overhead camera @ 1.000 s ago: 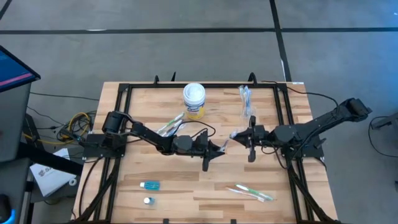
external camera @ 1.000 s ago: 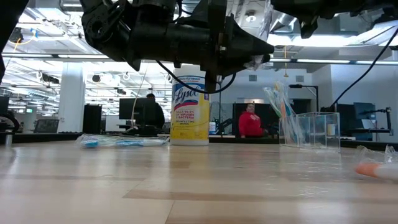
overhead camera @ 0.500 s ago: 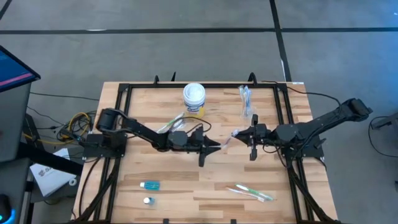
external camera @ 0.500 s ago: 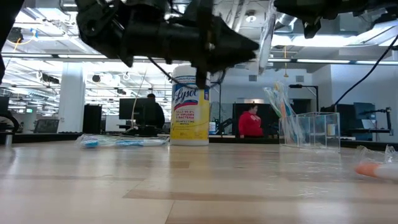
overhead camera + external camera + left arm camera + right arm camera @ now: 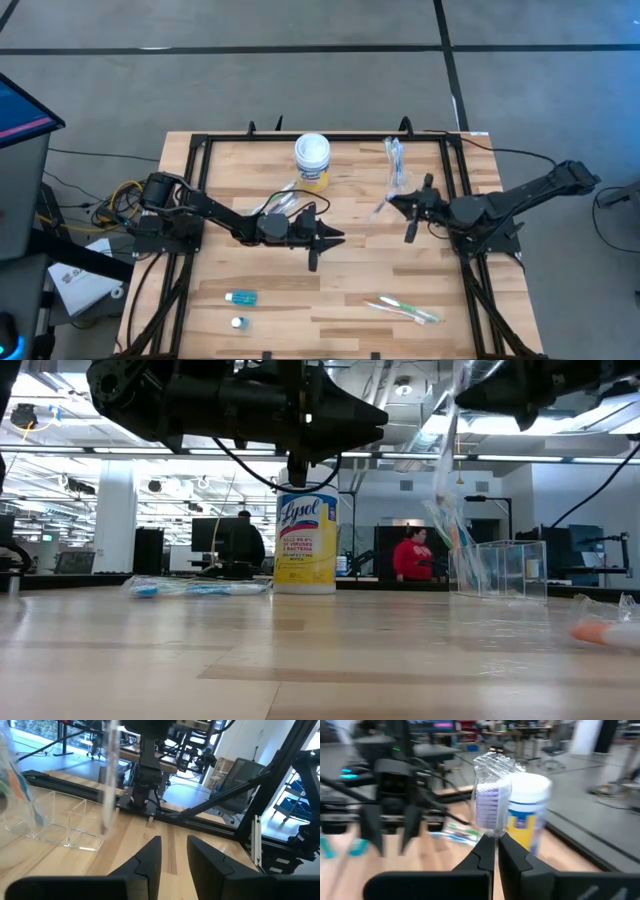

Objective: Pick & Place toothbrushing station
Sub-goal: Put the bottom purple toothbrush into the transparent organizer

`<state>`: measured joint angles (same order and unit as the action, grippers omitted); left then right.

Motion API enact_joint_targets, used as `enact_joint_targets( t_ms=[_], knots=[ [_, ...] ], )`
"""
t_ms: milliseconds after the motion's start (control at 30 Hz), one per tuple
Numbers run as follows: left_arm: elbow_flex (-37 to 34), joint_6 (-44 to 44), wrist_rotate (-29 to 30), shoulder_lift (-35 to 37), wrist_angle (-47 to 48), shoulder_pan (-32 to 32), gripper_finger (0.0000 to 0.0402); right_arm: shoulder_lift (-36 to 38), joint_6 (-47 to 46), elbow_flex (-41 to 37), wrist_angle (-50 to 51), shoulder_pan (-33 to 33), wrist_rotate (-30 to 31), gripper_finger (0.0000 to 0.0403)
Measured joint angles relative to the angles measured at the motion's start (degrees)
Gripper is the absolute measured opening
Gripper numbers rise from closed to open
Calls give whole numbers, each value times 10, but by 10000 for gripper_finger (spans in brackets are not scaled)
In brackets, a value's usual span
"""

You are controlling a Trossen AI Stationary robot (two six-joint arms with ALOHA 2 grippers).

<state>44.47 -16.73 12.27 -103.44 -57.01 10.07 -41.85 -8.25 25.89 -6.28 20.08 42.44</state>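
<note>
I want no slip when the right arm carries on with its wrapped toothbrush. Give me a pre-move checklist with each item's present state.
1. Right gripper shut on the clear-wrapped white toothbrush: ok.
2. Toothbrush lifted clear of the wooden table: ok, it hangs in the air in the low view.
3. Left gripper empty, fingers apart: ok.
4. Left gripper apart from the right gripper: ok, a gap shows in the high view.
5. Clear plastic compartment holder upright: ok.
6. Room in the holder for another brush: cannot tell.

2 dark, cable-strung jointed arms
</note>
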Motion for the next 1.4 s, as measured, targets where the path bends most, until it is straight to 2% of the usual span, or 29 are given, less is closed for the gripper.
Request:
enact_joint_targets(
  t_ms=[333,500,700,900,1200,1400],
  knots=[
    [0,0,2,0,0,0,88,67,-47,0,144,0,152,0],
    [0,0,2,0,0,0,88,92,-53,0,179,-19,193,0],
    [0,0,2,0,0,-2,88,105,-53,0,223,-84,196,0],
    [0,0,2,0,0,-2,88,105,-40,0,226,-149,184,0],
    [0,0,0,0,0,-2,88,104,-25,0,225,-242,126,0],
    [0,0,0,0,0,-2,88,104,-23,0,224,-302,51,0]
  ],
)
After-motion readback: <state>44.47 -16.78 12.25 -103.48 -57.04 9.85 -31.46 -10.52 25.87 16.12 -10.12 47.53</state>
